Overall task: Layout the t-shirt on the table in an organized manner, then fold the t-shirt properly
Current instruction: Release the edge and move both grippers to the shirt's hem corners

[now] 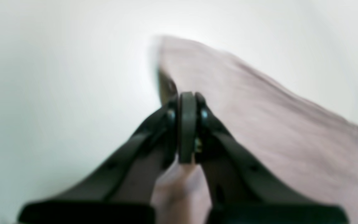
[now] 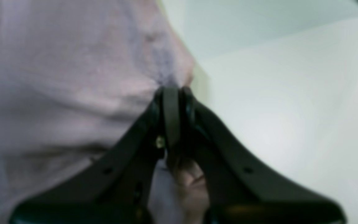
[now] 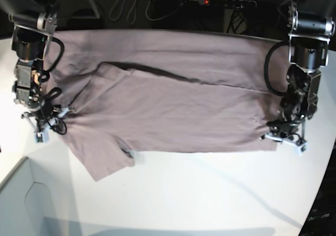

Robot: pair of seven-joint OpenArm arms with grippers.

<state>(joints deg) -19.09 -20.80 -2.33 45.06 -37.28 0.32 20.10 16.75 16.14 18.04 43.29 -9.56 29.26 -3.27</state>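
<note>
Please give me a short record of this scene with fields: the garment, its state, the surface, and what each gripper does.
garment: t-shirt, dusty pink, short-sleeved
state: spread wide, one long side folded over the body, wrinkled
surface: white table
left gripper: shut on a t-shirt edge
right gripper: shut on a t-shirt edge at the opposite end
other: pale grey box corner near the table's front

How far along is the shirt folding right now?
Done: the t-shirt lies spread across the table, with one lengthwise fold already laid over. In hand: the left tool and right tool are each shut on a shirt edge at opposite ends. Left: the lower sleeve and remaining folds.
</note>
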